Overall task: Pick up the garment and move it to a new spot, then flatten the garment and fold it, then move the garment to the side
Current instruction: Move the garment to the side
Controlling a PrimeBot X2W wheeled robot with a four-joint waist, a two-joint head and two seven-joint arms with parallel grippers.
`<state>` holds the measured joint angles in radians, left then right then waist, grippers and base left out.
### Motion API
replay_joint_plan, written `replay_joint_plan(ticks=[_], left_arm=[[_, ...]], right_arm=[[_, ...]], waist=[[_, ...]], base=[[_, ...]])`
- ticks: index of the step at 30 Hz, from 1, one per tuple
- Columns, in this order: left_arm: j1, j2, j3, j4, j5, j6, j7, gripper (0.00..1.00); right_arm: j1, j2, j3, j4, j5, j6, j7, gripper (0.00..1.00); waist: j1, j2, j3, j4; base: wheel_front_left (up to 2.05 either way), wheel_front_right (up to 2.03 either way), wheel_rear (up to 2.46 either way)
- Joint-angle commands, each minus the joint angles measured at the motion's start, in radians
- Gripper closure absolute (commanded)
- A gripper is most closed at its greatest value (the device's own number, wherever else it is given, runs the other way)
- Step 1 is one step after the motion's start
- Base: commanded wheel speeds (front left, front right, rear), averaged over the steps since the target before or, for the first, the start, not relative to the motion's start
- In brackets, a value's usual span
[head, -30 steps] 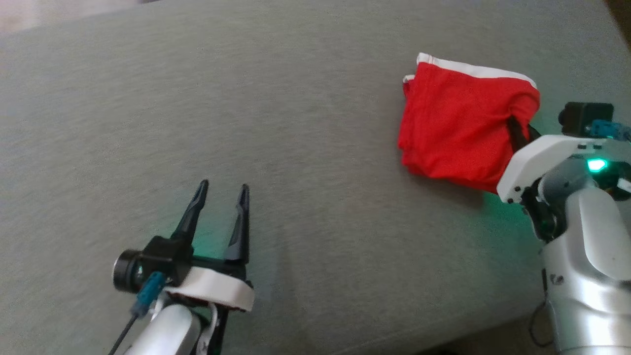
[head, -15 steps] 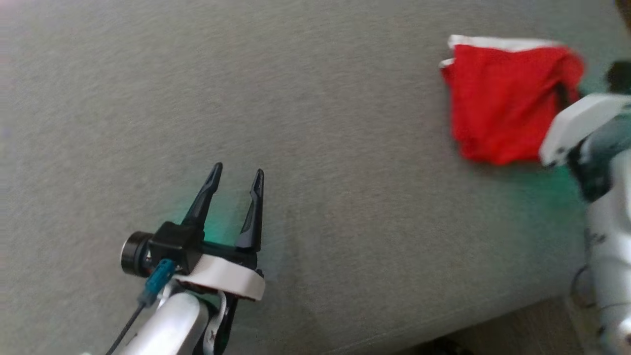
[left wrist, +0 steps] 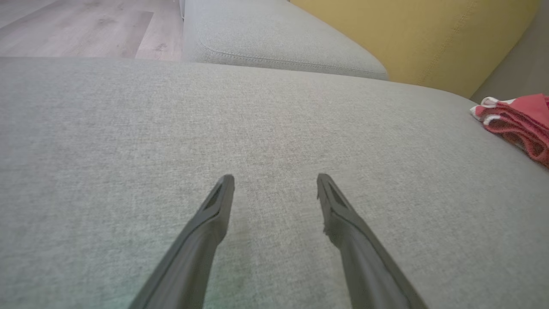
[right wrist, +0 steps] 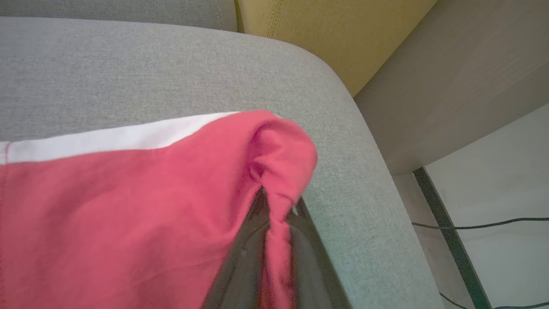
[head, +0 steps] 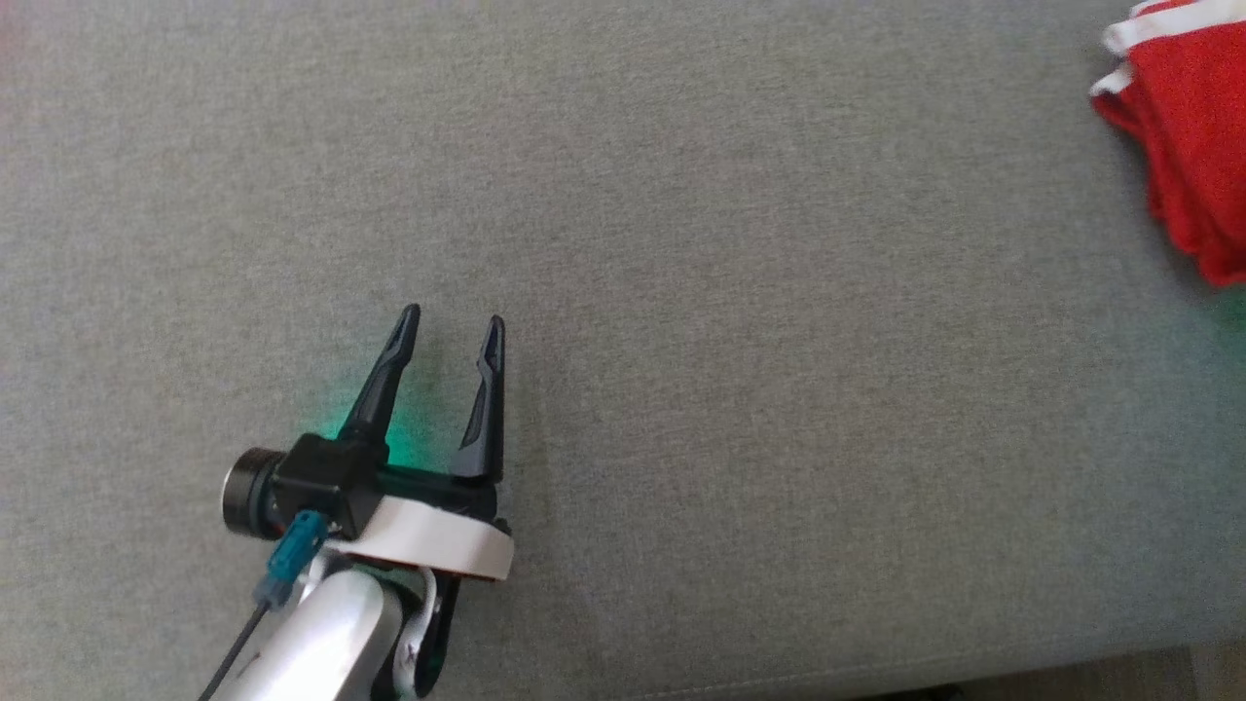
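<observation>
The red garment point(head: 1192, 146) with white trim is folded and lies at the far right of the grey sofa cushion point(head: 681, 292), cut off by the head view's edge. In the right wrist view my right gripper point(right wrist: 274, 214) is shut on a bunched corner of the garment point(right wrist: 128, 206), close to the cushion's rounded right end. My left gripper point(head: 454, 316) hovers open over bare cushion at the lower left, far from the garment. In the left wrist view the left gripper point(left wrist: 275, 177) holds nothing, and the garment point(left wrist: 521, 122) lies far off to the right.
A yellow backrest point(left wrist: 407, 34) runs behind the cushion, and a second grey cushion point(left wrist: 279, 47) lies beyond. Wooden floor point(left wrist: 64, 25) shows past it. Beside the cushion's right end there is pale floor with a dark cable point(right wrist: 480, 225).
The garment has gone to the right, from mid-right to the head view's right edge, with the right gripper still on it. The head view has also shifted. The left gripper stays open.
</observation>
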<state>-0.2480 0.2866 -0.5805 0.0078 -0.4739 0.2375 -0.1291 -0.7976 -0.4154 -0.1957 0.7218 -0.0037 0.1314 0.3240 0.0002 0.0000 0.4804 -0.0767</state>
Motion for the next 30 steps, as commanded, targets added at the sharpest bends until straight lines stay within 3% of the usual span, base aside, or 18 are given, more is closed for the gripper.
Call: replay_joint_plan(ticks=[1, 3, 9, 17, 30], left_arm=[[-0.033, 0.016, 0.031, -0.036, 0.010, 0.003, -0.008, 0.00], [-0.034, 0.020, 0.033, -0.036, 0.010, 0.005, -0.008, 0.00], [-0.039, 0.027, 0.031, -0.035, 0.010, 0.005, -0.003, 0.00], [-0.035, 0.021, 0.031, -0.018, -0.007, 0.001, -0.011, 0.00], [0.047, 0.012, 0.116, 0.072, -0.088, 0.026, -0.085, 0.00]], right_arm=[[-0.029, -0.037, 0.000, -0.029, -0.005, -0.001, -0.016, 0.62], [-0.033, -0.045, -0.016, -0.022, -0.021, -0.001, -0.035, 0.00], [-0.038, -0.029, -0.045, -0.010, -0.060, -0.001, -0.077, 0.00], [-0.033, 0.031, 0.005, -0.080, -0.058, -0.001, -0.129, 0.00], [0.168, 0.243, 0.070, -0.247, -0.078, -0.001, -0.228, 0.00]], waist=[[-0.0002, 0.0000, 0.010, 0.005], [-0.0002, 0.0000, 0.013, 0.002], [-0.0002, 0.0000, 0.001, -0.027], [-0.0002, 0.0000, -0.074, -0.048], [-0.0002, 0.0000, -0.324, 0.008]], base=[[0.00, 0.00, 0.00], [0.00, 0.00, 0.00], [0.00, 0.00, 0.00], [0.00, 0.00, 0.00], [0.00, 0.00, 0.00]])
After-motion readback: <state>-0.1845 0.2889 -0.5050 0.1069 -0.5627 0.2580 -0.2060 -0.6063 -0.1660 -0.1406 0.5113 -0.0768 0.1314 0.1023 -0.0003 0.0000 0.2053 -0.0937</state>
